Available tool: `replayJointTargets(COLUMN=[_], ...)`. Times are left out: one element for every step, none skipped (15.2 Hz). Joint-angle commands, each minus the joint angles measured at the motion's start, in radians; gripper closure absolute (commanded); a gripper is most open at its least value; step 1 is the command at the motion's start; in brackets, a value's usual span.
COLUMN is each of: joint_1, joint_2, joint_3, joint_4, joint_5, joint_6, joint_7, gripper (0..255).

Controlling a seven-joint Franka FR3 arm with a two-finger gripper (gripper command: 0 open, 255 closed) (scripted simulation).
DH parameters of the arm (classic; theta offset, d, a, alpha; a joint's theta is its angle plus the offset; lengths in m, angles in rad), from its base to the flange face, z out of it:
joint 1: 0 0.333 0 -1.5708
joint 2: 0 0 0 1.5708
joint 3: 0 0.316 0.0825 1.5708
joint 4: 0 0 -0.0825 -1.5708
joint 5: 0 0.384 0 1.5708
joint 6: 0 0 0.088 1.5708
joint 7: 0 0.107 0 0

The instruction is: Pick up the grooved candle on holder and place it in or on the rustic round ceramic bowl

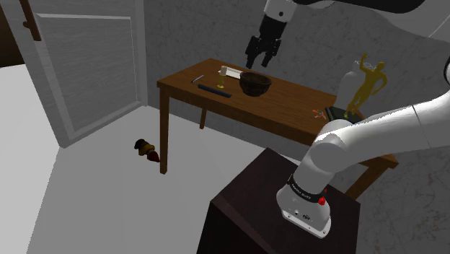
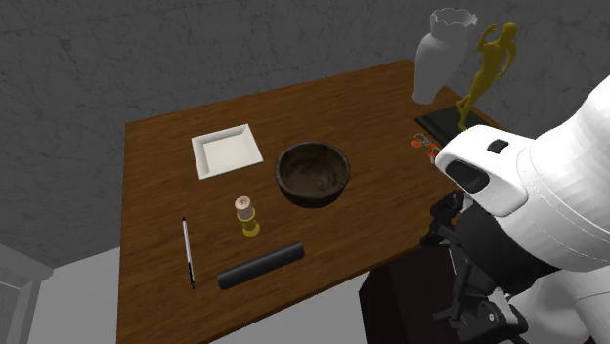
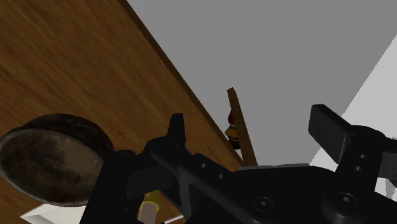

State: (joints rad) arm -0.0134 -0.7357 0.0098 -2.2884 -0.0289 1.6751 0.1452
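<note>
The candle is a short pale grooved cylinder on a small gold holder, standing on the brown table between a dark round bowl and a pen. In the shoulder view the candle stands just to the left of the bowl. My black gripper hangs in the air on my side of the bowl, open, with nothing between its fingers. In the wrist view the gripper has its fingers wide apart; the bowl lies beside it and the candle peeks out, half hidden behind the hand.
A white square tray, a thin pen and a black cylinder lie around the candle. A white vase and a gold statue stand at the table's far corner. A small figure lies on the floor by a table leg.
</note>
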Motion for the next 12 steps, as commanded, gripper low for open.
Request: replayJointTargets(joint_1=[0.0, -0.005, -0.009, -0.013, -0.017, -0.02, -0.023, -0.026, -0.029, -0.032, -0.035, -0.038], joint_2=[0.0, 0.037, 0.074, 0.111, 0.148, 0.186, 0.224, 0.263, 0.301, 0.34, 0.38, 0.419], joint_3=[0.0, -0.012, -0.023, -0.034, -0.045, -0.057, -0.067, -0.078, -0.088, -0.098, -0.108, -0.117], joint_4=[0.0, 0.017, 0.034, 0.053, 0.074, 0.095, 0.118, 0.142, 0.167, 0.193, 0.221, 0.25], joint_5=[0.0, -0.006, -0.011, -0.016, -0.019, -0.023, -0.025, -0.027, -0.028, -0.029, -0.029, -0.028], joint_6=[0.0, 0.013, 0.026, 0.038, 0.049, 0.059, 0.068, 0.076, 0.083, 0.089, 0.094, 0.098], joint_7=[0.0, -0.012, -0.023, -0.035, -0.047, -0.058, -0.07, -0.081, -0.093, -0.104, -0.116, -0.128], gripper=[0, 0, 0, 0, 0, 0, 0, 0, 0, 0, 0, 0])
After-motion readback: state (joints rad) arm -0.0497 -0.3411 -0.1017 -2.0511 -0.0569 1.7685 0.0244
